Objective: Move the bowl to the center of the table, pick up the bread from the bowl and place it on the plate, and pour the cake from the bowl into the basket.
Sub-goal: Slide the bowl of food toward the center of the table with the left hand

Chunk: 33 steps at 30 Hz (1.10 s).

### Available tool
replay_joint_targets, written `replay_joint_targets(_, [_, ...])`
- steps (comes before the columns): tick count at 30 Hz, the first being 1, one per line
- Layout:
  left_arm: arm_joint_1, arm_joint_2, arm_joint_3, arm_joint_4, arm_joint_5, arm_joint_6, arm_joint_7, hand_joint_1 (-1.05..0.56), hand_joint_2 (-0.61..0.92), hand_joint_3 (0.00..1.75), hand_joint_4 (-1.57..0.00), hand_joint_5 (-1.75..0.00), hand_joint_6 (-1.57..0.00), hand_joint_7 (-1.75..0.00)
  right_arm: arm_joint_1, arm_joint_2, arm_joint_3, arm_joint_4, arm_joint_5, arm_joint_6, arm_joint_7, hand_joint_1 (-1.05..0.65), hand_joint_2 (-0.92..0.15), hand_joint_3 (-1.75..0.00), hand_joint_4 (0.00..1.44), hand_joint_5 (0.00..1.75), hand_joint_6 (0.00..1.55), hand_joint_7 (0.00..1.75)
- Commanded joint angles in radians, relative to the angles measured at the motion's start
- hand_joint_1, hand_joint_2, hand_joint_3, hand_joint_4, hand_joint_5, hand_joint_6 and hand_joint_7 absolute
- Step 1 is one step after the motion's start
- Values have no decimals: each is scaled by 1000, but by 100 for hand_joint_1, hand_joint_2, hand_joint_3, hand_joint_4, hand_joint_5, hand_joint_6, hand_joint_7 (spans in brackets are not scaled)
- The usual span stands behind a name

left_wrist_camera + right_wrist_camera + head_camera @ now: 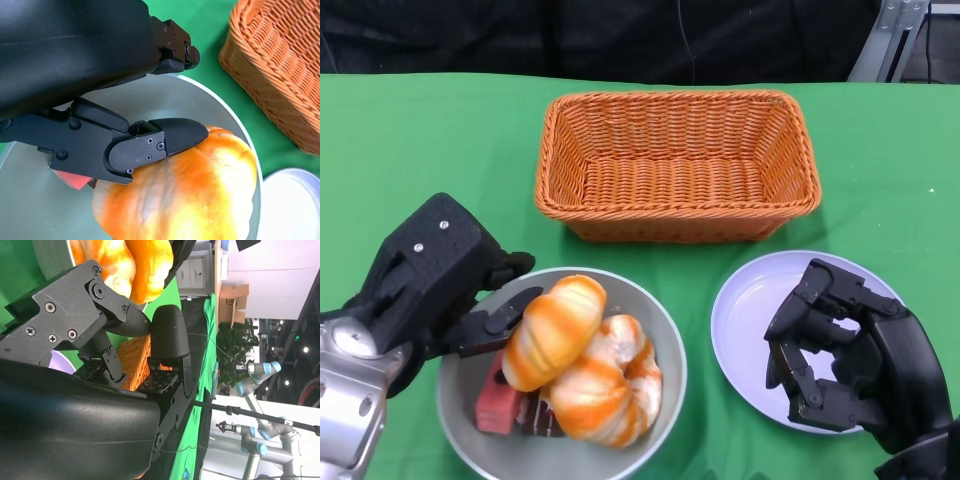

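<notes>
A grey bowl [665, 340] sits at the near centre-left of the green table. It holds two orange bread rolls [555, 330] stacked on red and dark cake pieces [498, 405]. My left hand [435, 280] hovers wide open over the bowl's left side by the upper roll [190, 195], gripping nothing. The white plate [745, 310] lies to the right of the bowl. Over it hovers my right hand [840, 345], fingers bent and tips together, holding nothing. Behind them stands the orange wicker basket [670, 225], with nothing in it.
The green cloth [420, 140] runs to a dark backdrop at the far edge. A metal frame [895, 35] stands at the far right corner. In the right wrist view, other robot arms [260, 375] and a plant stand beyond the table.
</notes>
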Motion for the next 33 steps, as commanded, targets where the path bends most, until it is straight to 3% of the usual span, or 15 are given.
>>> replay_joint_targets(1, [-1,1,-9,2,-6,-26,-13,-70,92,66,-13,-1,-15,-1,1,-3,-3,-2,0,-10,-7,-16,-48,-121,77,172,69,148])
replay_joint_targets(8, [-5,-23,-11,6,-7,-21,9,-70,92,66,-12,0,-9,0,1,-6,-1,1,1,-18,-4,-15,-49,-121,76,173,69,147])
replay_joint_targets(14, [25,-69,54,1,-14,-112,96,-71,92,59,-15,-3,-12,-2,1,-5,-2,4,-2,-23,-8,-15,-49,-119,76,173,68,148])
replay_joint_targets(20, [58,-142,167,-13,-51,-277,231,-60,92,48,-36,-11,-27,-7,6,-8,-7,6,-14,-29,-17,-17,-48,-118,76,171,69,146])
replay_joint_targets(23, [56,-166,214,-20,-79,-322,261,-56,92,40,-49,-13,-43,-8,9,-8,-8,8,-23,-33,-22,-18,-48,-118,77,169,70,145])
replay_joint_targets(30, [36,-165,294,-23,-173,-412,233,-44,92,26,-74,-15,-73,-9,7,-5,-6,13,-14,-31,-17,-16,-49,-118,77,169,70,144])
replay_joint_targets(33, [18,-163,328,33,-233,-502,184,-28,92,22,-88,-20,-88,-13,8,-5,-7,12,-15,-27,-19,-16,-50,-117,77,169,70,145])
